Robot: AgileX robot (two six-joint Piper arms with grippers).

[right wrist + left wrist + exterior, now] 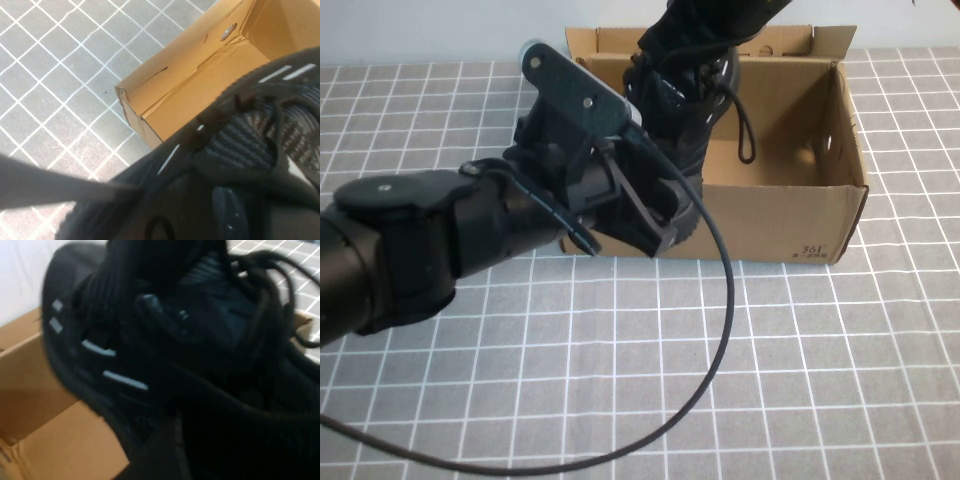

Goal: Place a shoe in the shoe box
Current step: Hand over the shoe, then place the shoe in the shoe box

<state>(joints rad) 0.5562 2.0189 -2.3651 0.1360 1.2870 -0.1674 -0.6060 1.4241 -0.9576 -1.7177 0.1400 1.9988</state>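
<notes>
The black shoe [685, 95] hangs steeply tilted over the left end of the brown shoe box [790, 215], with its lower end at the box's front wall and a lace dangling inside. My left gripper [665, 215] is at the front left of the box, open at the shoe's lower end. My right gripper [710, 20] comes in from the far side and grips the shoe's upper end. The shoe [115, 365] with its white dashes fills the left wrist view above the box [50, 440]. In the right wrist view the shoe [250, 145] hangs over a corner of the box [190, 85].
The box stands open at the back of a grey table mat with a white grid [820, 380]. The left arm's black cable [720, 330] loops over the mat in front of the box. The left arm's bulk lies across the left side of the table.
</notes>
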